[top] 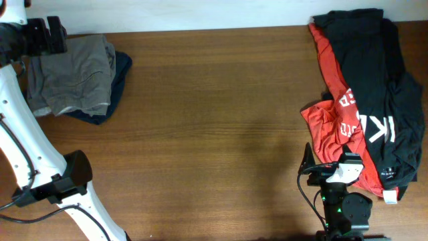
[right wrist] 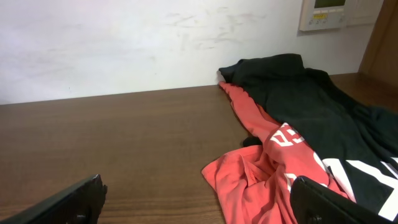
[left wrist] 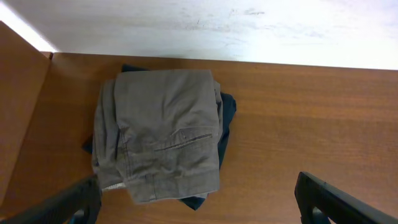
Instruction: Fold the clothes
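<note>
We see the shorts [top: 70,70] folded into a compact stack on the surface [top: 214,120]. A navy garment [top: 119,80] lies under the shorts and pokes out past their right and near edges. Our left end effector [left wrist: 199,186] hovers above the shorts, fingers spread wide and holding nothing. Well to the right of the shorts, a red T-shirt [top: 331,130] and a black T-shirt [top: 381,73] lie overlapping. Our right end effector [right wrist: 198,186] is over there too, likewise spread and empty.

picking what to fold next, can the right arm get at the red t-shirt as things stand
Probably yes: the red T-shirt lies just ahead of the open right gripper, its near edge uncovered, with its cloth reaching under the gripper.
</note>
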You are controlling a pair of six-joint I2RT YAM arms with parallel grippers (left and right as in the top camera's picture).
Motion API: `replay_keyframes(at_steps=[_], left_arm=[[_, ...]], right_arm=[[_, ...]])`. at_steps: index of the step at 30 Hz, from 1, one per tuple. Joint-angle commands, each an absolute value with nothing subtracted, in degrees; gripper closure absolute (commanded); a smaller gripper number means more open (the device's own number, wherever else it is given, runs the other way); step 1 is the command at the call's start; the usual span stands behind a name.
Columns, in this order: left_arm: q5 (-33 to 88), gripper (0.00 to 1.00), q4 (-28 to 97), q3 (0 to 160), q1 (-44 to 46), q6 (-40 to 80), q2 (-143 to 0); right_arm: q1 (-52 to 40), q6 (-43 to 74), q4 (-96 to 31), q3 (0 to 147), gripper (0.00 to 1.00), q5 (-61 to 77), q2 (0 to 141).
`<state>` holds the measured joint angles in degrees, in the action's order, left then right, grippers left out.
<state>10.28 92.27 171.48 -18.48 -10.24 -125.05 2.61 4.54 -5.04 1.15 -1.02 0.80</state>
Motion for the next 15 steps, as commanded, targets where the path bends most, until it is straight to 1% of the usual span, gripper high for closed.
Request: replay_keyframes(at_steps=[1, 3, 5, 9, 10, 12, 15], left_arm=[[9.7, 0.01, 91.5, 167.3, -19.7, -10.0, -120.8], [9.7, 0.01, 88.8, 160.8, -19.7, -10.0, -116.6], [10.3, 0.01, 82.8, 150.5, -19.7, -10.0, -110.9], [11.9, 0.01, 64.2, 123.0, -19.7, -10.0, -96.2], [11.9, 0.01, 57.8, 113.1, -19.7, -10.0, -90.9], [12.3, 0.01, 49.8, 100.0, -19.7, -10.0, -83.8], [13.4, 0.01, 41.4, 84.2, -19.5, -10.0, -74.8]], right_arm=[[3.1, 4.9, -4.9, 0.5, 0.01, -0.7, 0.2], [3.1, 4.9, -4.9, 0.5, 0.01, -0.7, 0.2], [3.1, 4.9, -4.9, 0.5, 0.01, -0.7, 0.2], [3.1, 4.9, -4.9, 0.5, 0.01, -0.7, 0.2], [3.1, 4.9, -4.9, 0.5, 0.01, -0.7, 0.2], [3.1, 4.9, -4.9, 0.5, 0.01, -0.7, 0.2], [3.1, 4.9, -4.9, 0.5, 0.01, -0.7, 0.2]])
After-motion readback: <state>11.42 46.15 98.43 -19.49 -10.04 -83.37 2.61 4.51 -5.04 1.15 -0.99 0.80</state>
